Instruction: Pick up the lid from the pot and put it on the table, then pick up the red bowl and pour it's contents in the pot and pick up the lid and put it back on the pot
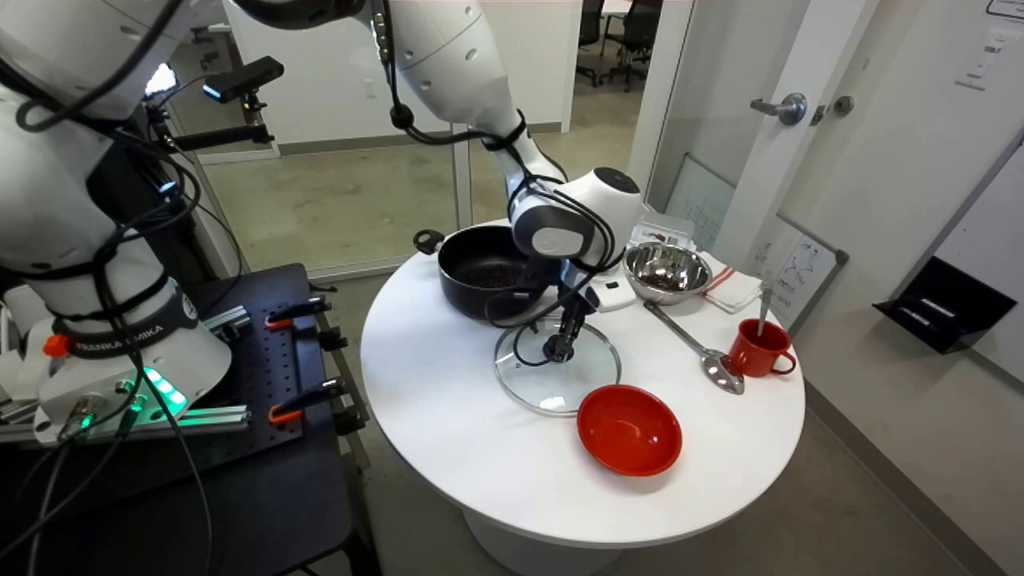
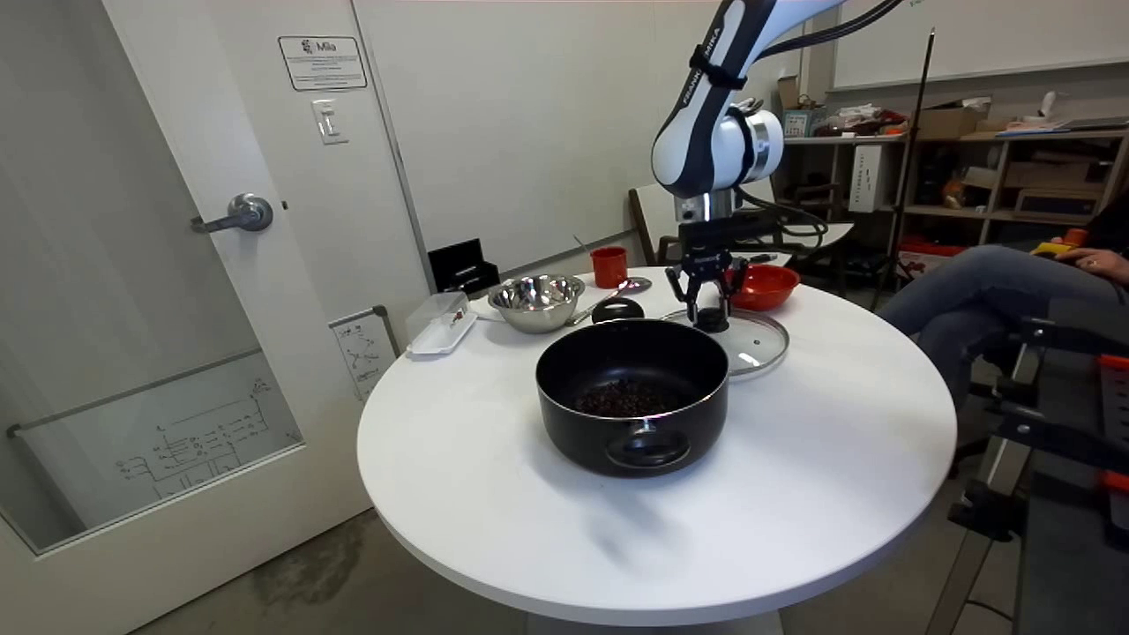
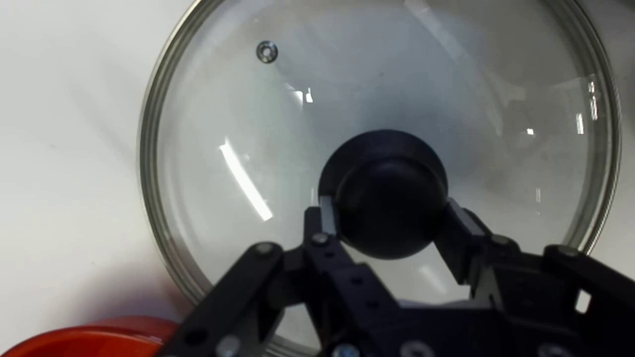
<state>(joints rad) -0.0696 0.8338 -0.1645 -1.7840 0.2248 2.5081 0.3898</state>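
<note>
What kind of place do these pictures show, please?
Probably a robotics lab in an office building: there is a robot arm, a whiteboard with handwritten diagrams, and black office chairs in the background.

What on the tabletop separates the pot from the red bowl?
The lid: both exterior views show it between the pot and the red bowl. In the wrist view, the gripper is closed on its knob.

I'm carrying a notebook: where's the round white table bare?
Free: the table between the low black pot and near edge in an exterior view; also robot-side, by the clear glass lid and red bowl. Crowded: under the black gripper; around shiny steel bowl, metal spoon, red mug.
</note>
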